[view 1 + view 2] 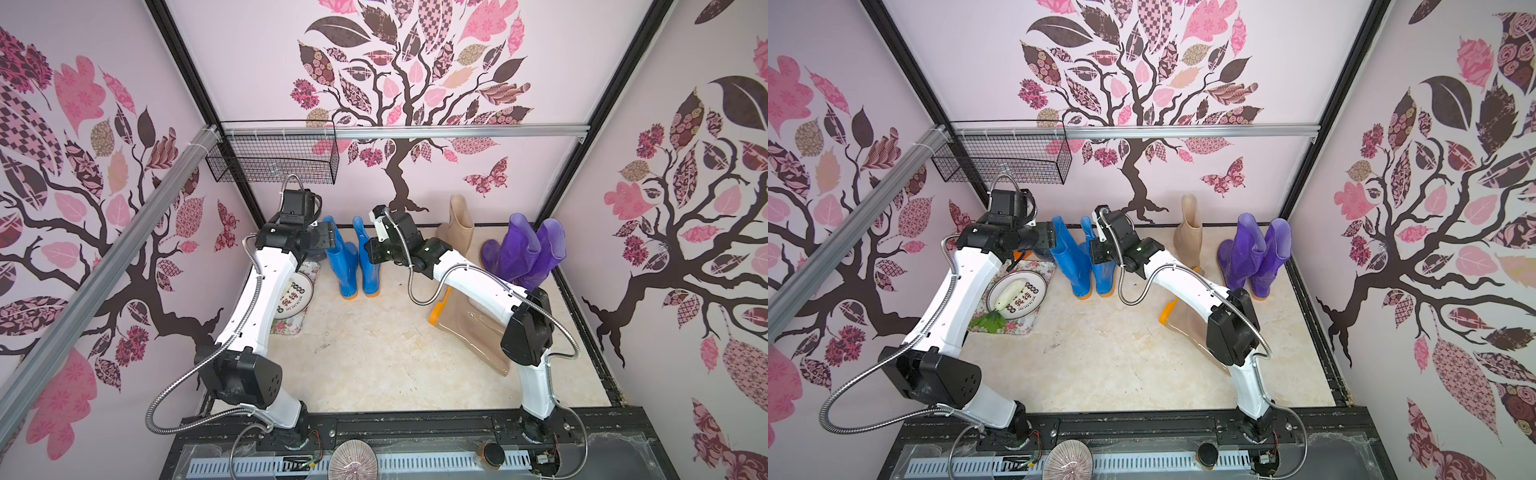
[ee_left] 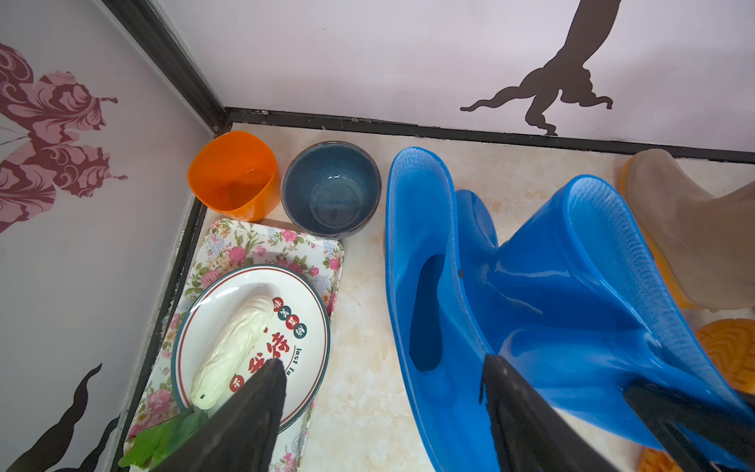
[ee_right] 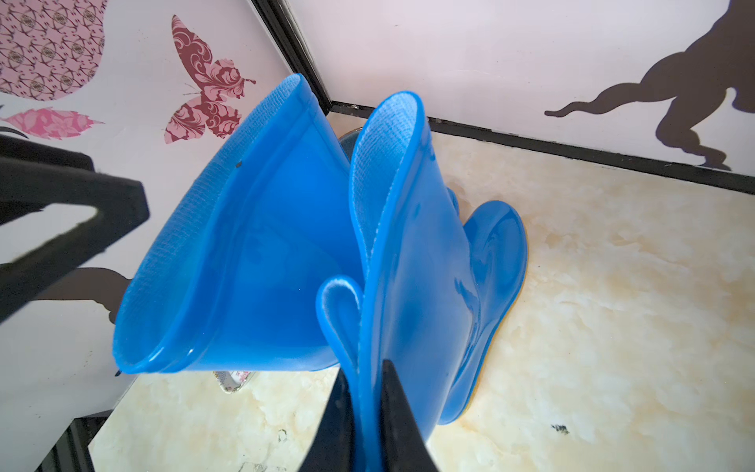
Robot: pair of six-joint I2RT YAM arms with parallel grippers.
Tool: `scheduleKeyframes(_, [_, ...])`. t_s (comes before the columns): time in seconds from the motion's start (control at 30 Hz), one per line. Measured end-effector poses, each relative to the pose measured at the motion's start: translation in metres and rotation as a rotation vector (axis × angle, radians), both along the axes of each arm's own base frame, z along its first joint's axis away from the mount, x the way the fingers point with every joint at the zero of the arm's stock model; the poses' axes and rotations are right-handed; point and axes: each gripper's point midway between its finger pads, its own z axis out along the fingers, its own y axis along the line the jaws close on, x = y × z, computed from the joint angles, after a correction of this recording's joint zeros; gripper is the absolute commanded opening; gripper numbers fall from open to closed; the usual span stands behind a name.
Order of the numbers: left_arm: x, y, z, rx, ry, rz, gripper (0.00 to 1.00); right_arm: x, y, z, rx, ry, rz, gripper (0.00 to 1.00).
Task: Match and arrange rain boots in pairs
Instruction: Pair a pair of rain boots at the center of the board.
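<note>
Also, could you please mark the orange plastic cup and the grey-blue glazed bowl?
orange plastic cup (image 2: 233,176), left wrist view, inside of the cup.
grey-blue glazed bowl (image 2: 331,191), left wrist view, inside bottom.

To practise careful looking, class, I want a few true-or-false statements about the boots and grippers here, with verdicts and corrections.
1. The blue boots stand upright side by side. True.
2. Both beige boots stand upright. False: one stands by the back wall, the other lies on its side.
3. The right gripper is shut on a blue boot at its rim. True.
4. The left gripper is shut. False: it is open.
5. The purple boots stand together. True.
</note>
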Motion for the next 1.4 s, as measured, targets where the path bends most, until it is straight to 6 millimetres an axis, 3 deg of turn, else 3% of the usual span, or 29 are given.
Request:
scheduleKeyframes(0.23, [-0.002,0.000,-0.002,0.000,0.005,0.000,0.79,-0.003,-0.002,-0.002,-0.012,0.015,-0.001,0.03])
scheduleKeyframes(0.3, [-0.003,0.000,-0.003,0.000,0.006,-0.001,0.79,-0.004,-0.002,-0.004,-0.004,0.015,0.001,0.19])
scheduleKeyframes(0.4, [-0.004,0.000,-0.003,0.001,0.007,-0.001,0.79,-0.010,-0.004,-0.006,0.006,0.016,0.003,0.31])
scheduleKeyframes(0.43, [-0.004,0.001,-0.002,0.001,0.005,-0.001,0.79,-0.010,-0.005,-0.005,0.012,0.015,-0.001,0.43])
scheduleKeyframes(0.5, [-0.006,0.001,-0.001,0.000,0.003,-0.001,0.79,-0.011,-0.006,-0.003,0.021,0.010,-0.002,0.56])
scheduleKeyframes(0.73, [-0.008,-0.003,0.001,-0.016,-0.002,-0.016,0.79,-0.011,-0.013,0.009,0.020,-0.030,-0.026,0.87])
scheduleKeyframes(0.87, [-0.012,-0.006,0.010,-0.034,-0.022,-0.032,0.79,-0.010,-0.023,0.023,-0.003,-0.083,-0.044,0.94])
scheduleKeyframes(1.07, [-0.029,-0.017,0.038,-0.076,-0.093,-0.074,0.79,-0.014,-0.051,0.050,-0.072,-0.158,-0.072,0.99])
scheduleKeyframes(1.27, [-0.044,-0.048,0.054,-0.092,-0.132,-0.158,0.79,-0.025,-0.093,0.090,-0.107,-0.220,-0.120,1.00])
scheduleKeyframes(1.4, [-0.052,-0.071,0.057,-0.109,-0.136,-0.220,0.79,-0.044,-0.134,0.117,-0.096,-0.253,-0.168,1.00])
